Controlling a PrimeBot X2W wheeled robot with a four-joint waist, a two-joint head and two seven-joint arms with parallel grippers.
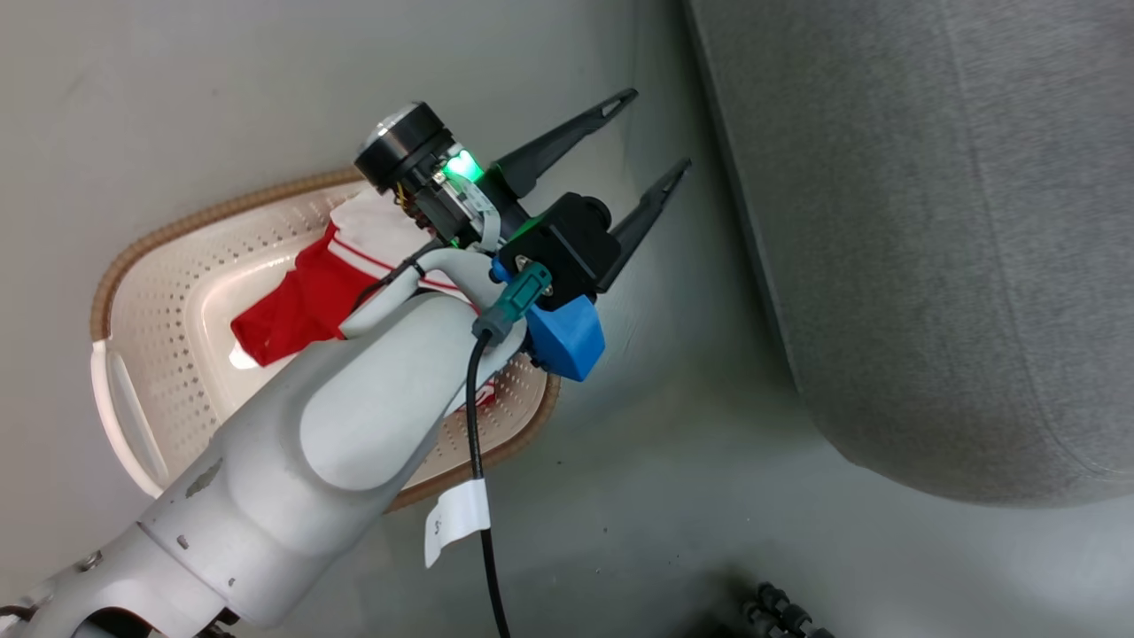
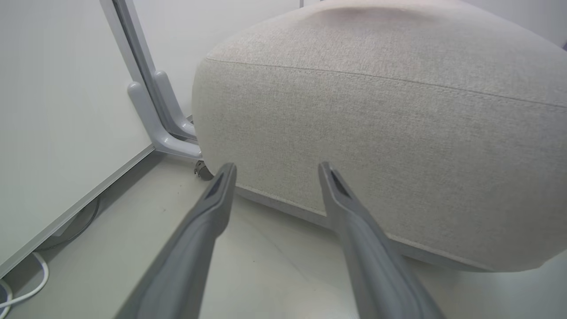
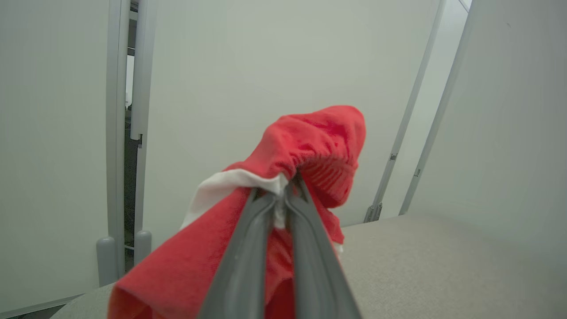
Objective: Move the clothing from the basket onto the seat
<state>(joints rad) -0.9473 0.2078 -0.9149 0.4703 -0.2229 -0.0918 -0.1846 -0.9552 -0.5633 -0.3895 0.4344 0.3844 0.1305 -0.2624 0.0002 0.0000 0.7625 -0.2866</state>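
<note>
Progress: about halfway | right end effector clamping one red garment, carrying it above seat | left end effector gaping, holding nothing | second garment lying in basket, awaiting pickup

We see pale-grey forearm w/ black cable, white tag, blue mount, green LED; left end effector dark.

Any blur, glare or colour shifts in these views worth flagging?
Head view: sharp, small glare patch inside the basket. Left wrist view: the seat looks paler than in head view. Right wrist view: clothing in the right tool slightly soft.
</note>
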